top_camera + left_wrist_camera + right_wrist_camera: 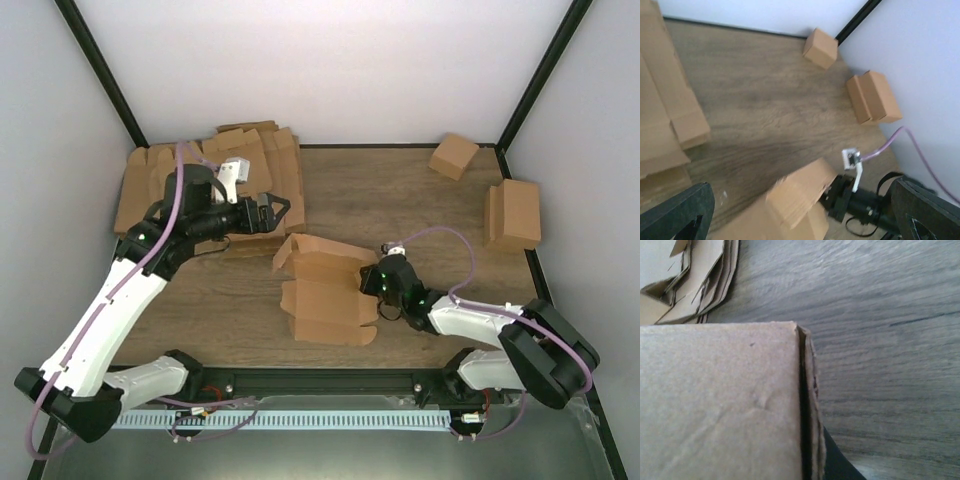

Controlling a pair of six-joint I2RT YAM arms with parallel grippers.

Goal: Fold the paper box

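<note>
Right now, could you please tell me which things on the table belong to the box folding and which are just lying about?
In the job:
paper box, half folded, in the middle.

Lying about:
pile of flat blanks; small cube box; folded box at far right.

Two white-and-black robot arms with lilac cables.
The left arm (105, 315) and right arm (470, 320) have white link shells with black joints and bases; a lilac cable (178, 190) trails along each, green lights (140, 236) glow on them, and the left gripper (272, 212) and right gripper (385, 283) are matte black.
</note>
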